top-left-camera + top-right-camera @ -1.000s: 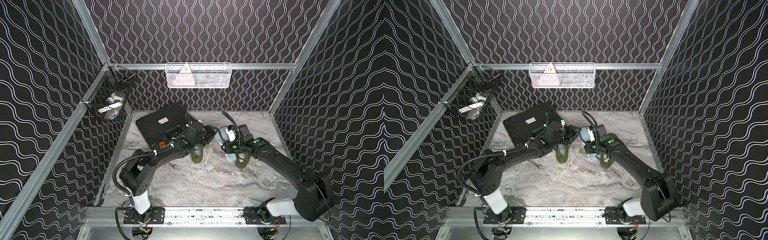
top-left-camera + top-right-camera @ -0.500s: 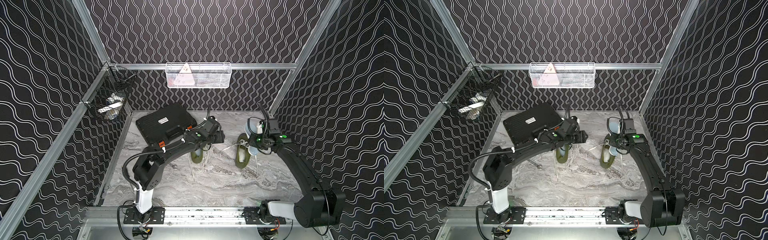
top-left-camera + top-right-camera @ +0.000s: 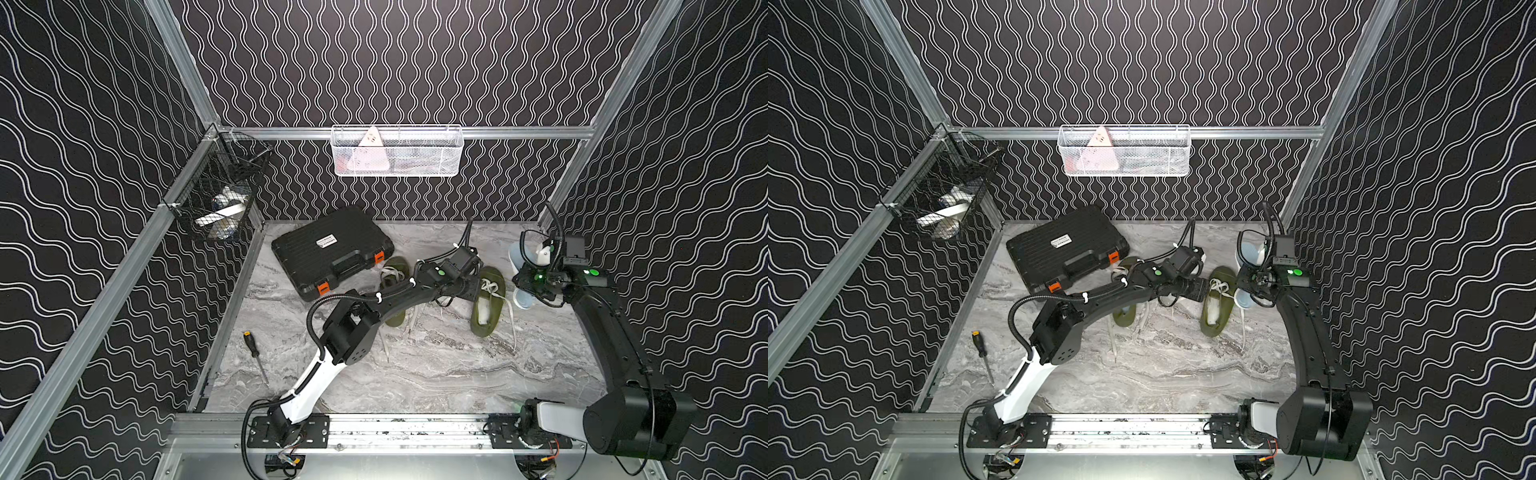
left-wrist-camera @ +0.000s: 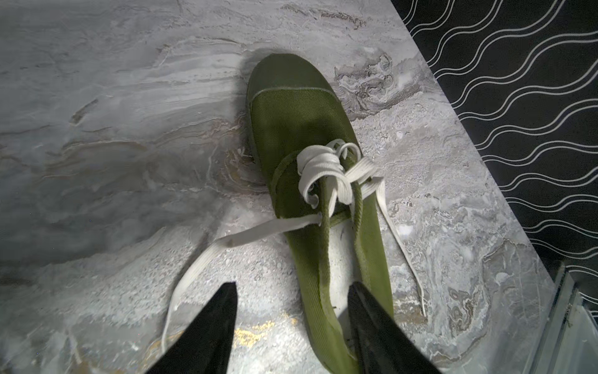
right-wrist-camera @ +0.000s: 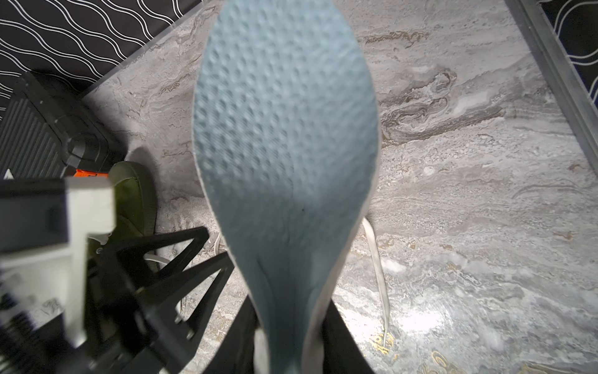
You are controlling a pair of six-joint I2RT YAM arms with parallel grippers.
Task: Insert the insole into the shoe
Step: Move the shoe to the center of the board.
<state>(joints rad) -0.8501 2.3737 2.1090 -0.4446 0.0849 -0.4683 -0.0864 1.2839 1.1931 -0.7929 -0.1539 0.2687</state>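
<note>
hazards. expect buckling of the pale blue-grey dimpled insole, clamped at its narrow waist in the right hand and apparently held off the grey marbled table, just beside the olive-green canvas shoe: long, thin, unsupported toe end, likely to fold against the collar instead of sliding in. watch for snagging on the flat white woven laces, bunched over the tongue and trailing loose across the table. expect sliding of the shoe under push unless braced; left hand apart, one finger over the table, the other over the heel opening, contact not discernible. avoid collision between both hands in the narrow gap near the shoe.

materials. insole: mesh-like face, probably foam, rounded toe, tapered waist. shoe: coarse weave upper, smooth rubber toe cap, limp side walls, pale lining. table: hard, smooth.
</note>
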